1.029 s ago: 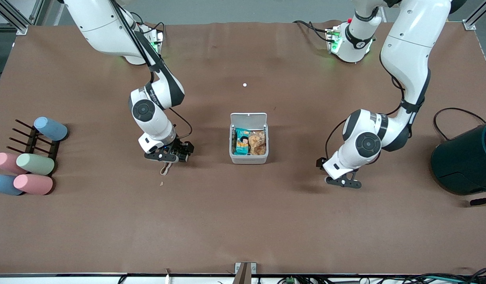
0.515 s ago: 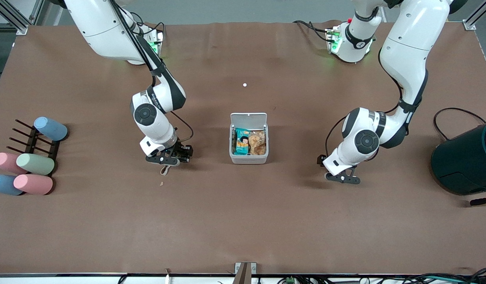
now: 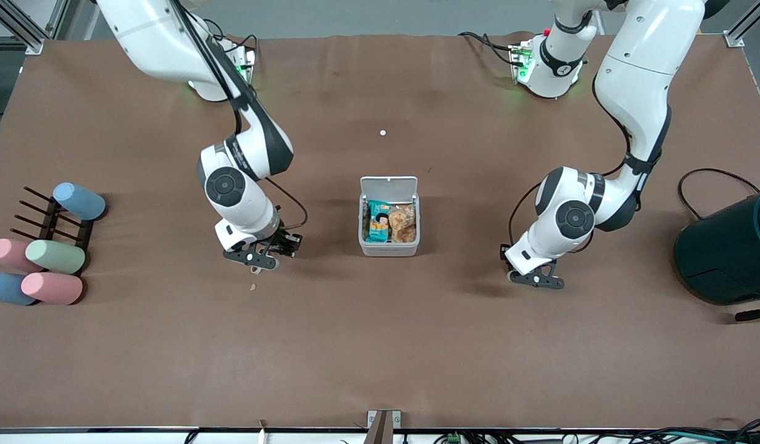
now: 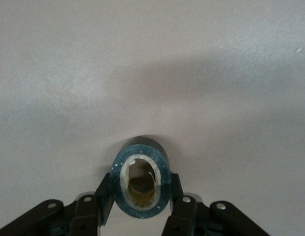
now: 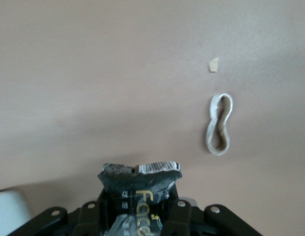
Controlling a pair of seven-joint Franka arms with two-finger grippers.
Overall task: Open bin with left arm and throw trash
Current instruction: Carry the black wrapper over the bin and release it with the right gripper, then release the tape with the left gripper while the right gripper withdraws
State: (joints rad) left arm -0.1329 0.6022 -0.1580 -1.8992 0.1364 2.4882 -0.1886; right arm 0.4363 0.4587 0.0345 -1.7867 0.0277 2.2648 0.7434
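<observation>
The white bin [image 3: 389, 248] stands mid-table with its lid [image 3: 388, 185] swung open; a teal packet and a tan bag lie in it. My right gripper [image 3: 256, 260] [image 5: 140, 206] is shut on the crumpled black printed wrapper [image 5: 140, 183], lifted over the table beside the bin, toward the right arm's end. The tan rubber band [image 5: 219, 125] lies on the table just under it. My left gripper [image 3: 536, 282] [image 4: 141, 201] is shut on the small black tape roll [image 4: 142, 147], low over the table toward the left arm's end from the bin.
A dark teal round container [image 3: 728, 250] stands at the left arm's end. Pastel cylinders [image 3: 53, 256] and a black rack [image 3: 50, 222] lie at the right arm's end. A tan crumb [image 3: 252, 287] lies near the rubber band. A white dot [image 3: 382, 132] lies farther back.
My right gripper has shifted slightly toward the front camera and now covers most of the rubber band in the front view. My left gripper has hardly moved, only closed. The bin has not moved.
</observation>
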